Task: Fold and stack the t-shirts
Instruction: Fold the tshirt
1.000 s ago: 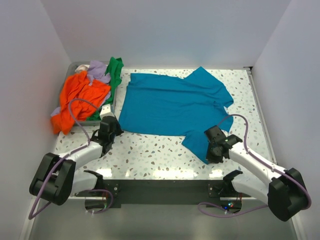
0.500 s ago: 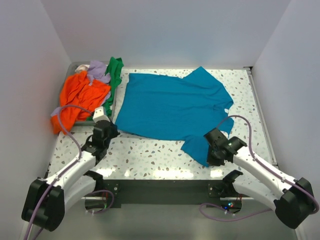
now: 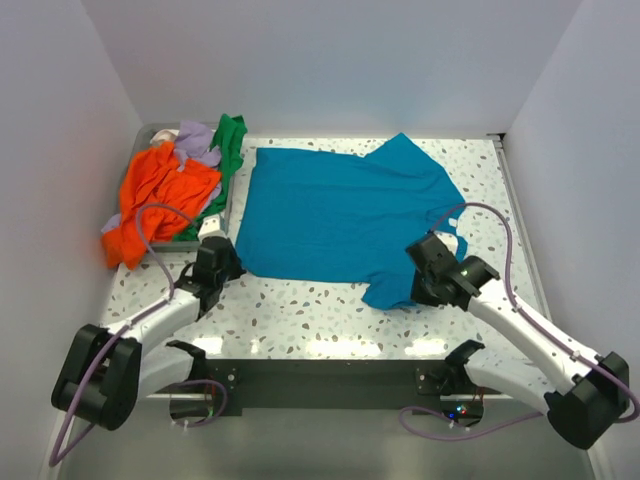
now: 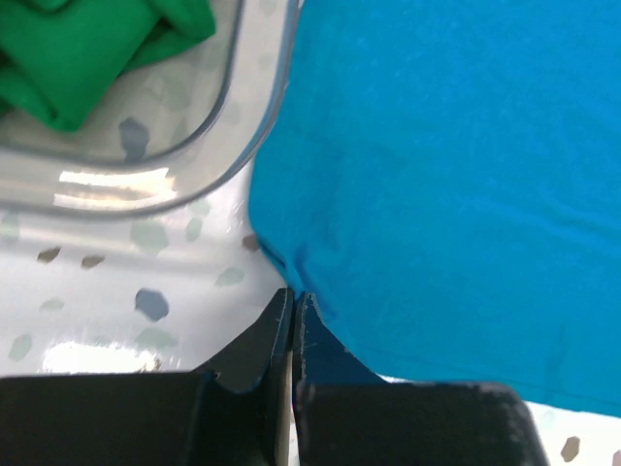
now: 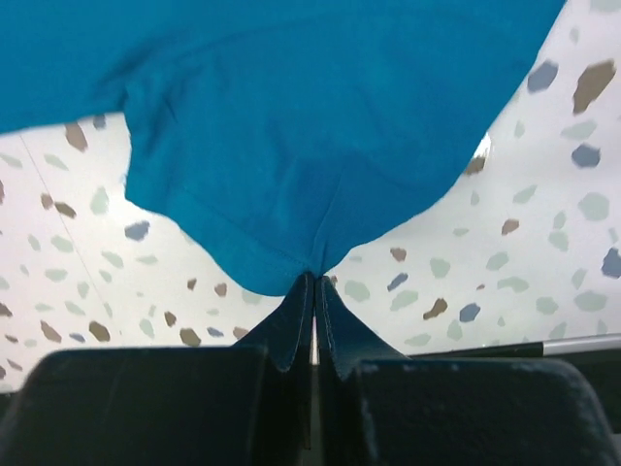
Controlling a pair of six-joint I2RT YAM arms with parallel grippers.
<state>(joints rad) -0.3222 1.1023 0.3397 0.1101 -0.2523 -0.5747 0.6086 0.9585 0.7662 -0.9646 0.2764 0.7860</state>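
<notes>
Teal t-shirt [image 3: 340,215]: we note its sleeve [image 5: 291,175] drawn inward ahead of the right gripper [image 5: 312,282], which is clamped on it. The left gripper [image 4: 293,299] apparently pinches the hem; fold begun.

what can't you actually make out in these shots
1. Top view: the lavender t-shirt is partly buried under the orange t-shirt, shape unreadable.
2. Left wrist view: the green t-shirt is cut off by the frame edge.
3. Wrist views: how much teal t-shirt the left end effector and right end effector pinch, hidden between their own shut fingers.
</notes>
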